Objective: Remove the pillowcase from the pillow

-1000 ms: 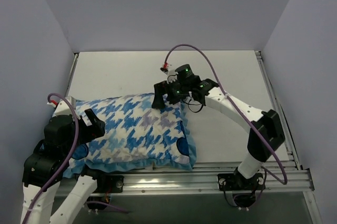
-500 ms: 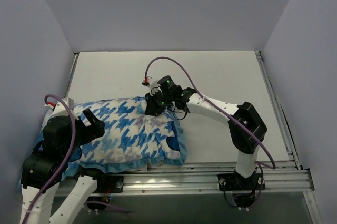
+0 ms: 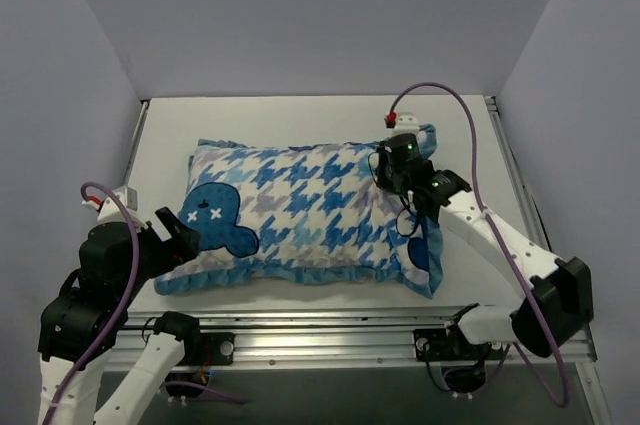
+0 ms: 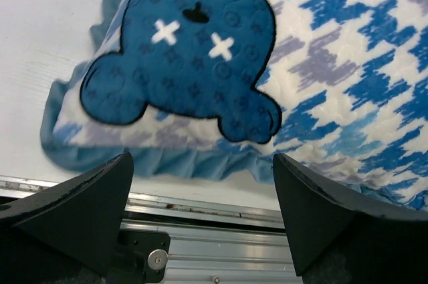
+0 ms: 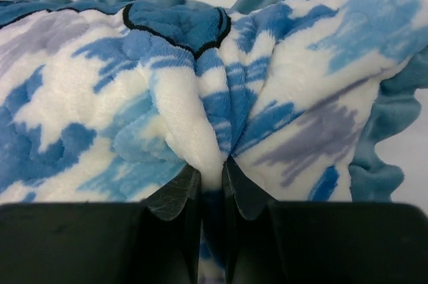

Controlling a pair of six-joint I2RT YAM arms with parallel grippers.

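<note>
Pillowcase (image 3: 310, 215) lies flat across the middle of the white table (image 3: 300, 120), its long side running 9 to 3 o'clock in your overhead view. It looks plump and filled out. The upper face is soft, quilted plush in a blue, grey and white houndstooth, edged all round with a gathered blue ruffle.

At its 8 o'clock corner sits a dark blue stitched patch (image 4: 180, 63), rounded like a bear's head with two small lobes, black outline, two white crosses and a faint tone-on-tone print.

Your left gripper (image 4: 202, 164) is at 8 o'clock of the table, just off that corner. The arm is folded tight over its base, and the wrist points toward 2 o'clock across the ruffle and the aluminium rail (image 4: 200, 257). Its fingers are spread wide and hold nothing.

Your right arm reaches from 5 o'clock up to the case's 2 o'clock corner, forearm slanting away from the right-hand ruffle. The right gripper (image 5: 210, 176) is closed tight on a pinched ridge of plush, which bunches into deep folds either side of the fingers.
</note>
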